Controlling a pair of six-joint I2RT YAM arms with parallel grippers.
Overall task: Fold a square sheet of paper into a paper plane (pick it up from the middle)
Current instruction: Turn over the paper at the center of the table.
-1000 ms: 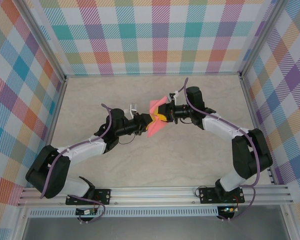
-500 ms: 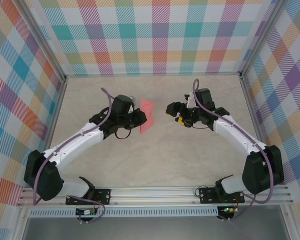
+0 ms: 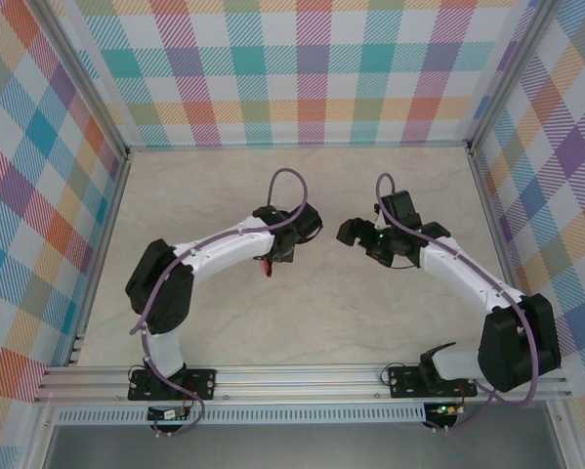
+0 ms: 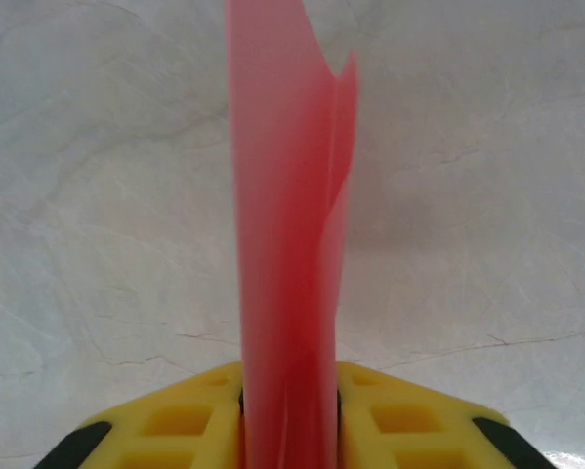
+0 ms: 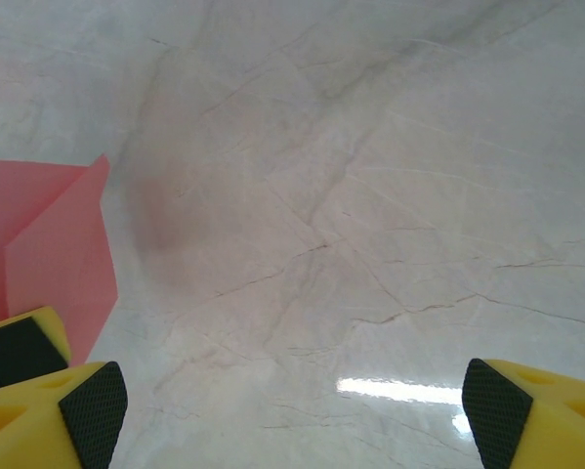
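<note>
**Left arm swings inward, paper pinched under its wrist**

Swinging hard since half a second back, the left arm has pulled its elbow in toward its base. It has turned its wrist over too, so the left gripper (image 3: 271,258) now points down at the marble tabletop (image 3: 224,322) near mid-table. And the folded pink sheet (image 4: 288,225), a broad flash of colour a moment ago, is down to a red sliver under that gripper from above. Up close on the left wrist camera, the paper stands edge-on and rises from between the yellow fingers (image 4: 170,422). They pinch it in a narrow gap, and its layers part slightly at the far end. Over on the other side, the right gripper (image 3: 351,233) has moved away and down. It sits near the left one, clear of the paper, jaws spread wide. Its black-padded fingertips (image 5: 89,408) are out at the bottom corners of its own view, and the pink sheet shows at the left edge.
</note>
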